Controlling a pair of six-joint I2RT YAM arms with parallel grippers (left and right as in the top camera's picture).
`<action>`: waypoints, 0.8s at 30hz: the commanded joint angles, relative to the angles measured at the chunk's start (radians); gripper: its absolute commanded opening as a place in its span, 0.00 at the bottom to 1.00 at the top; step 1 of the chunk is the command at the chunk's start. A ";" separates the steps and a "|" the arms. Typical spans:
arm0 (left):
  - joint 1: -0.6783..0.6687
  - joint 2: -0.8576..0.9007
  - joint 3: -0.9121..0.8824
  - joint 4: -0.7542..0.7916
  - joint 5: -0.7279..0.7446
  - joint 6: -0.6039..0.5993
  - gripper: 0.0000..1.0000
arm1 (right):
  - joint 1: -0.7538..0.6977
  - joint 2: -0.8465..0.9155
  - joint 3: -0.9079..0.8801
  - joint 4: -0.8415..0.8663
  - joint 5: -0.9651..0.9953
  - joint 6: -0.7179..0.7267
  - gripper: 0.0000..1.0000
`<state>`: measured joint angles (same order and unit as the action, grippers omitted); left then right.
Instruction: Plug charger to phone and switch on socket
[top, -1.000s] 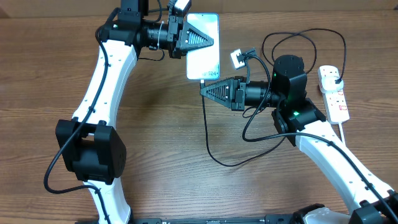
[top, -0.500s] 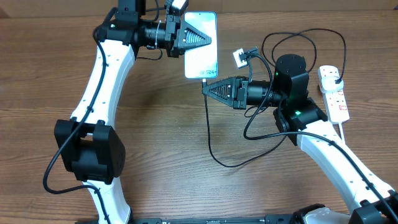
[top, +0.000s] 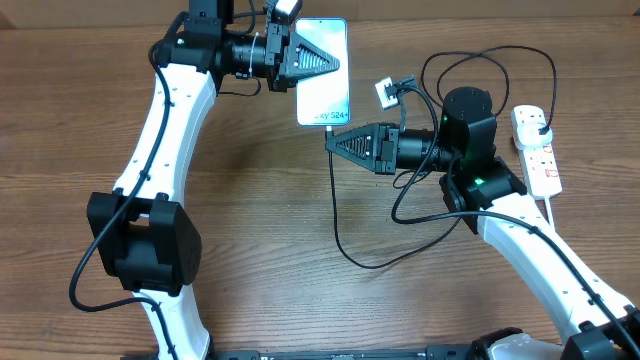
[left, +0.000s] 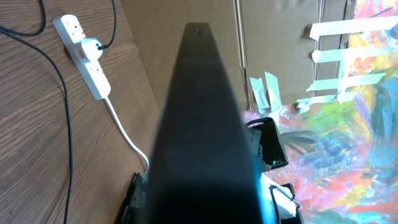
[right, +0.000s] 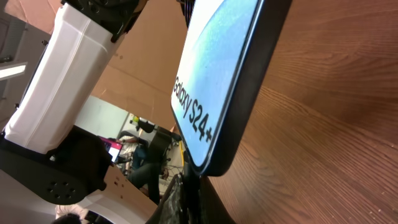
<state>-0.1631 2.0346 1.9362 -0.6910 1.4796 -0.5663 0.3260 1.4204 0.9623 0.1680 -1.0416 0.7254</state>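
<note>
Gripping phone (top: 325, 100) at far centre: left gripper (top: 338, 62), closed on its side. Right gripper (top: 329, 143) pinched on charger (top: 332, 200) tip at phone's near edge. Socket (top: 537, 150) far right, charger plugged in.

"Galaxy S24+" is read in black lettering on the phone (right: 217, 62) screen; no other text is legible.

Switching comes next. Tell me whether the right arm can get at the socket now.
Probably not yet: the right pincer is shut at the phone, seemingly on the charger. The socket lies unobstructed beside that arm.
</note>
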 joint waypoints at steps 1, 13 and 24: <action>-0.026 -0.046 0.013 -0.003 0.028 0.027 0.04 | -0.017 -0.001 0.007 0.019 0.054 0.008 0.04; -0.029 -0.046 0.013 -0.003 0.025 -0.045 0.04 | -0.017 -0.001 0.007 0.029 0.054 0.008 0.04; -0.029 -0.046 0.013 -0.003 -0.012 -0.097 0.04 | -0.017 -0.001 0.007 0.029 0.054 0.008 0.04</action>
<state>-0.1711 2.0346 1.9362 -0.6910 1.4288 -0.6453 0.3260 1.4204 0.9623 0.1867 -1.0348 0.7300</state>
